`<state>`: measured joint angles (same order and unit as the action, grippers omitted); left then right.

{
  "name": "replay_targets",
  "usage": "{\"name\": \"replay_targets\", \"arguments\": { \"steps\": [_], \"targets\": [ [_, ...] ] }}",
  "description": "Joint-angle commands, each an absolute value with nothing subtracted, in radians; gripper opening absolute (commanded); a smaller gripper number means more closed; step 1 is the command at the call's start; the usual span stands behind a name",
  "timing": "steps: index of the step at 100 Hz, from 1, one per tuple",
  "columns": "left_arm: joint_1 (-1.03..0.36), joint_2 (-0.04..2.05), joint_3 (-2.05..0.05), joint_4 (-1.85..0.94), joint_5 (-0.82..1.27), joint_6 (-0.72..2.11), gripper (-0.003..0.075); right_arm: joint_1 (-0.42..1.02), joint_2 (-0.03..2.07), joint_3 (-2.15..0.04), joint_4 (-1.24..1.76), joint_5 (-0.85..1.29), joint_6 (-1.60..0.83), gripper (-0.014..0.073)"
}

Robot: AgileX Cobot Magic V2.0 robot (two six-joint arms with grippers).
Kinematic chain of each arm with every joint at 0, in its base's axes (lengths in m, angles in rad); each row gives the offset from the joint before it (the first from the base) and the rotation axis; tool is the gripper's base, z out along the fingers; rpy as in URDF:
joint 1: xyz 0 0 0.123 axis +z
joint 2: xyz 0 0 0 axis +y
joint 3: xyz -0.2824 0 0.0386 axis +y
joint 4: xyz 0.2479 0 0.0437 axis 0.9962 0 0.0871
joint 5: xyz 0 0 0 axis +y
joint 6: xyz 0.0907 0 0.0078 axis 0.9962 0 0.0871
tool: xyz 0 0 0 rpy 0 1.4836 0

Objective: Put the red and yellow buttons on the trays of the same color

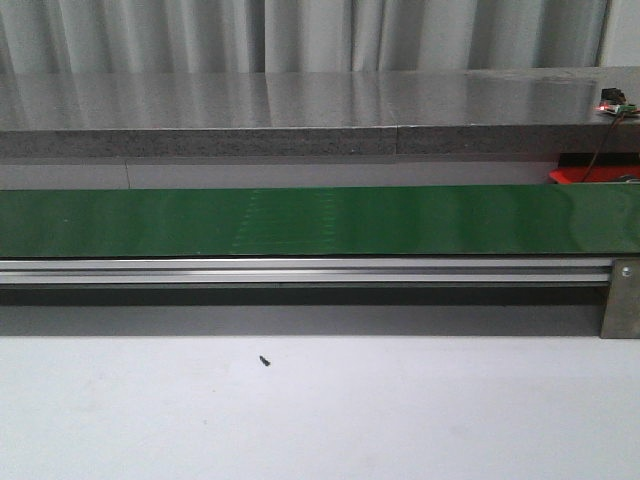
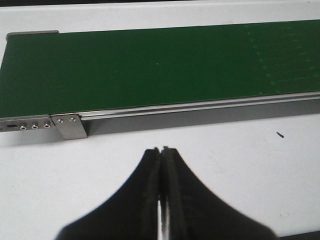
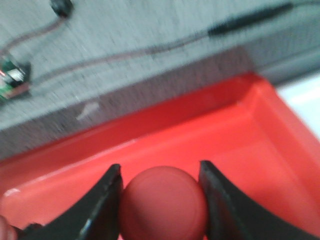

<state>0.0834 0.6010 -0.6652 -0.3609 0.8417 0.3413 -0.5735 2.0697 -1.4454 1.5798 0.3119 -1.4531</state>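
Note:
In the right wrist view my right gripper [image 3: 161,172] is shut on a round red button [image 3: 164,202], held just over the floor of the red tray [image 3: 260,135]. A corner of that red tray [image 1: 592,172] shows at the far right of the front view, behind the belt. My left gripper [image 2: 161,149] is shut with nothing in it, over the white table in front of the green conveyor belt [image 2: 160,70]. No yellow button or yellow tray is in view. Neither gripper appears in the front view.
The green belt [image 1: 320,220] with its metal rail [image 1: 300,270] runs across the table. Behind it is a grey stone shelf [image 1: 300,110] carrying a small circuit board [image 1: 613,104] with wires. A tiny dark speck [image 1: 264,360] lies on the white table.

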Motion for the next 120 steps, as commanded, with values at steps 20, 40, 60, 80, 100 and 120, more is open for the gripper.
{"name": "replay_targets", "arguments": {
  "steps": [20,40,60,80,100,120],
  "targets": [
    [0.077,0.604,-0.689,-0.390,0.774,0.338,-0.0020,-0.578,2.104,-1.474,1.619,0.331,-1.463,0.0162],
    [0.077,0.604,-0.689,-0.390,0.774,0.338,-0.0020,-0.578,2.110,-1.474,1.619,0.354,-1.469,0.0197],
    [0.077,0.604,-0.689,-0.390,0.774,0.338,-0.0020,-0.578,2.109,-1.474,1.620,0.382,-1.482,0.0477],
    [0.077,0.604,-0.689,-0.390,0.774,0.338,-0.0020,-0.578,2.076,-1.476,1.619,0.401,-1.482,0.0536],
    [0.077,0.604,-0.689,-0.390,0.774,0.338,-0.0020,-0.578,2.003,-1.474,1.607,0.425,-1.482,0.0536],
    [0.077,0.604,-0.689,-0.390,0.774,0.338,-0.0020,-0.578,1.904,-1.453,1.592,0.525,-1.482,0.0430]
  ]
}}
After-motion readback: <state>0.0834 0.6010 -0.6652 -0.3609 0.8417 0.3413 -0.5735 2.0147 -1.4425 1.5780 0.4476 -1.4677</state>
